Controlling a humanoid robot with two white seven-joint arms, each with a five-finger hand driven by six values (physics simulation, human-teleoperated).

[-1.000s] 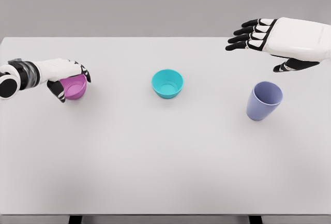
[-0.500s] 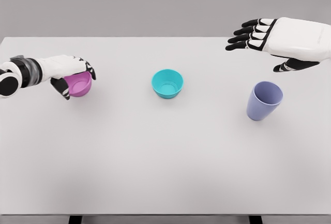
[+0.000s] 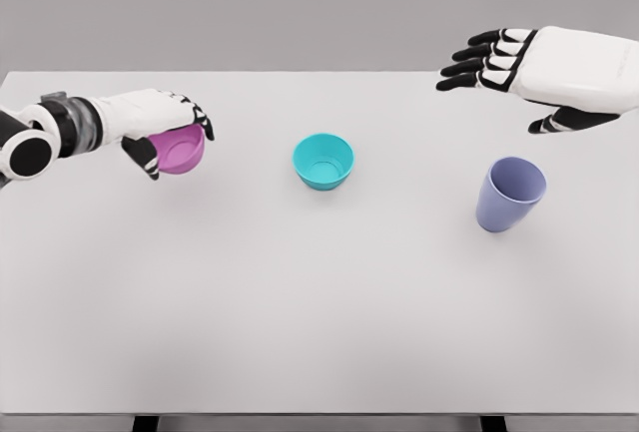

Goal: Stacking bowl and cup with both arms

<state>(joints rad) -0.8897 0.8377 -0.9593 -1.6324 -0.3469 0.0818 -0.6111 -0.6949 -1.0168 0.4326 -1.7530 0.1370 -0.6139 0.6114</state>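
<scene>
Looking from the head view, the left hand (image 3: 160,128) has its fingers curled around the pink bowl (image 3: 183,149) and holds it above the white table (image 3: 300,302), to the left of the teal bowl (image 3: 323,161), which stands upright near the table's middle. The right hand (image 3: 519,68) hovers with its fingers spread and holds nothing, above and behind the purple cup (image 3: 509,194), which stands on the table's right side, well apart from the teal bowl.

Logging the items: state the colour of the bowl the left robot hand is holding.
Pink-purple (magenta) bowl, gripped by the left robot hand; the head view shows it.
</scene>
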